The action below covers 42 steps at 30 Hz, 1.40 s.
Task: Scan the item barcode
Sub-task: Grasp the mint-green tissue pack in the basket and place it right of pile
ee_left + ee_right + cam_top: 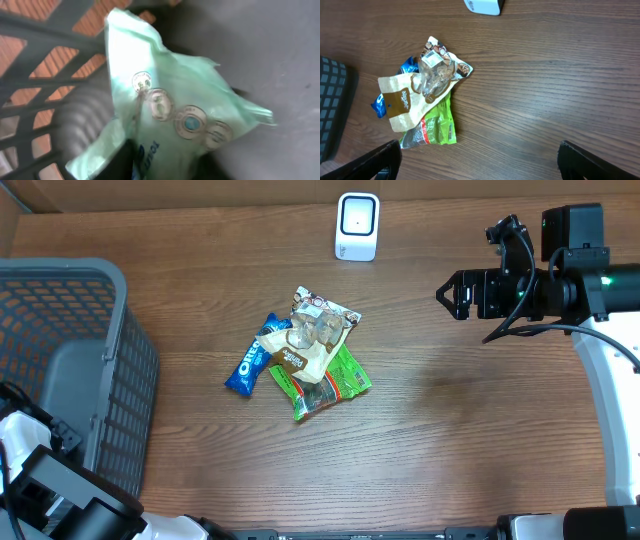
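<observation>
The pale green pouch is thin, crinkled film printed with a row of round seals. It lies tilted inside the grey plastic basket, against the lattice wall and the smooth floor. The left pincer shows only as a dark blur at the pouch's lower edge, closing on the pouch.

A heap of packets sits mid-surface on the wood-grain bench: a glossy blue wrapper, a tan paper pouch with a clear window, and a bright green packet. The white, rounded scanner stands near the far edge. The right pincer hangs spread wide and empty above bare wood, well apart from the heap.
</observation>
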Tool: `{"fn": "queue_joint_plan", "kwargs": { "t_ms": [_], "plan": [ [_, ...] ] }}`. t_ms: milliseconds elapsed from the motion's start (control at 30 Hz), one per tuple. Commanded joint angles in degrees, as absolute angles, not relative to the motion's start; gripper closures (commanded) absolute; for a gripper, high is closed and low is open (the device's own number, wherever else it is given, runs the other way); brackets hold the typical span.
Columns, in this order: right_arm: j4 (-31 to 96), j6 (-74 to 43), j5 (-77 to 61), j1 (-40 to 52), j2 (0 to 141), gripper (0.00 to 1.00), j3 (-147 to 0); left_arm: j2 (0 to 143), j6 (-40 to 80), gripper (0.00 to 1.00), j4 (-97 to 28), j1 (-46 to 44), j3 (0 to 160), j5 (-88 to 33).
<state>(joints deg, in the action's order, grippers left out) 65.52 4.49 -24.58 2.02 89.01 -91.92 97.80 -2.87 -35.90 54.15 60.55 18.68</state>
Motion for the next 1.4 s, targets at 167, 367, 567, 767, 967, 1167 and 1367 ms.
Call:
{"fn": "queue_joint_plan", "kwargs": {
  "t_ms": [167, 367, 567, 767, 967, 1167, 1367],
  "plan": [
    [64.9, 4.3, -24.1, 2.2, 89.1, 0.00, -92.9, 99.3, 5.7, 0.96, -39.9, 52.8, 63.1, -7.3],
    [64.9, 4.3, -24.1, 2.2, 89.1, 0.00, -92.9, 99.3, 6.0, 0.96, -51.7, 50.3, 78.1, -20.3],
    [64.9, 4.3, -24.1, 2.2, 89.1, 0.00, -92.9, 99.2, 3.5, 0.96, -65.8, 45.1, 99.9, -26.3],
    [64.9, 4.3, -24.1, 2.2, 89.1, 0.00, -92.9, 99.2, 0.3, 0.96, -77.7, 33.9, 123.5, -28.5],
    [64.8, 4.3, -24.1, 2.2, 89.1, 0.00, -93.0, 98.5, -0.4, 0.96, -79.7, 16.1, 132.4, -27.5],
    [64.2, 4.3, -24.1, 2.2, 89.1, 0.00, -92.9, 101.2, -1.6, 0.96, -80.7, -2.9, 126.8, -24.7],
    [63.5, 2.9, -24.1, 2.2, 89.1, 0.00, -92.9, 107.8, -0.3, 0.96, -76.8, -16.6, 115.9, -24.7]
  ]
}}
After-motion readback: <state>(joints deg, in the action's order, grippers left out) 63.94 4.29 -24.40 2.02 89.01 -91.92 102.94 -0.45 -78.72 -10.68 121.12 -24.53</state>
